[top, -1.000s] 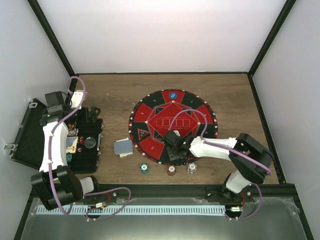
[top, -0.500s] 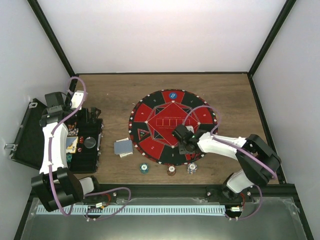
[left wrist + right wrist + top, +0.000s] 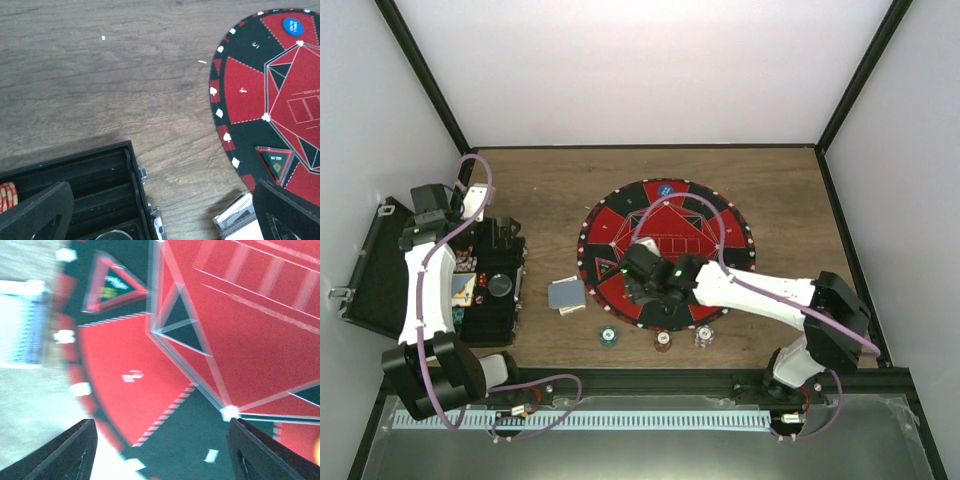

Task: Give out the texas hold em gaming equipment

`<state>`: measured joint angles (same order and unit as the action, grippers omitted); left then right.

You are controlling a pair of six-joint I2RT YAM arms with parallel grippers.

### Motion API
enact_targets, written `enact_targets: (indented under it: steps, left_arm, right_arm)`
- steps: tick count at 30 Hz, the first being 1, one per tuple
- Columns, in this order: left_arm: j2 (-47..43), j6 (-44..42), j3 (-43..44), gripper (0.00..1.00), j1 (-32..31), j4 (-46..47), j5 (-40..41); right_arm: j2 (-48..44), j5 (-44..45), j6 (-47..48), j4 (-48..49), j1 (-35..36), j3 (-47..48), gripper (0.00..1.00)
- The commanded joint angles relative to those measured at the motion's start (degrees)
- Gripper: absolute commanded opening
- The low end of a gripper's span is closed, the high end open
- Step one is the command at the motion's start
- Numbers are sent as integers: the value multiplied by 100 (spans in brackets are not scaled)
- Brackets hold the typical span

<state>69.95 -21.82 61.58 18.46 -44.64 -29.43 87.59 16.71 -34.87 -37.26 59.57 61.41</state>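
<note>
**Over the mat's left side, right pincer hangs wide and empty**

Above the round mat [image 3: 620,225], the right arm stretches leftward from its base, forearm low and almost level. The right pincer [image 3: 161,429] looks down on a red wedge near the mat's left rim. Its fingers stand wide apart with nothing between them. The wrist view is blurred.

At the far left, the left arm rises along the black case [image 3: 370,285] and bends over the case's far end. The left pincer [image 3: 161,186] is spread fully and holds nothing.

A stack of cards [image 3: 566,294], grey-blue backs up, lies on the tabletop [image 3: 540,180] between the case and the mat. Three stacks of poker chips [image 3: 662,340] sit in a row just beyond the mat's near edge. A blue button [image 3: 665,190] rests on the mat's far rim. Red and yellow chips [image 3: 7,196] show inside the case.

A second ago the right pincer was over the mat's near edge, narrower and further right. It has since swung left across the mat and widened. The left arm, cards, chips and button have not moved.
</note>
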Motion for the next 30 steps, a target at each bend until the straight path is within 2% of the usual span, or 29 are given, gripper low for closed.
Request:
enact_targets:
  steps: [1, 5, 9, 20, 30]
  left_arm:
    - [-62, -143, 70, 100, 35, -146, 365]
    - [-237, -150, -148, 100, 35, -81, 557]
    - [-319, -196, -231, 100, 35, -78, 744]
    - [-447, -266, -241, 100, 35, -73, 798]
    - [-464, -269, -235, 100, 39, -64, 805]
  right_arm:
    - [316, -372, 51, -32, 741, 670, 77]
    - [910, -892, 68, 119, 1295, 949, 85]
    - [1307, -1194, 85, 228, 1479, 975, 86]
    - [1573, -1427, 119, 389, 1494, 781, 72]
    - [1729, -1405, 138, 391, 1534, 724, 67]
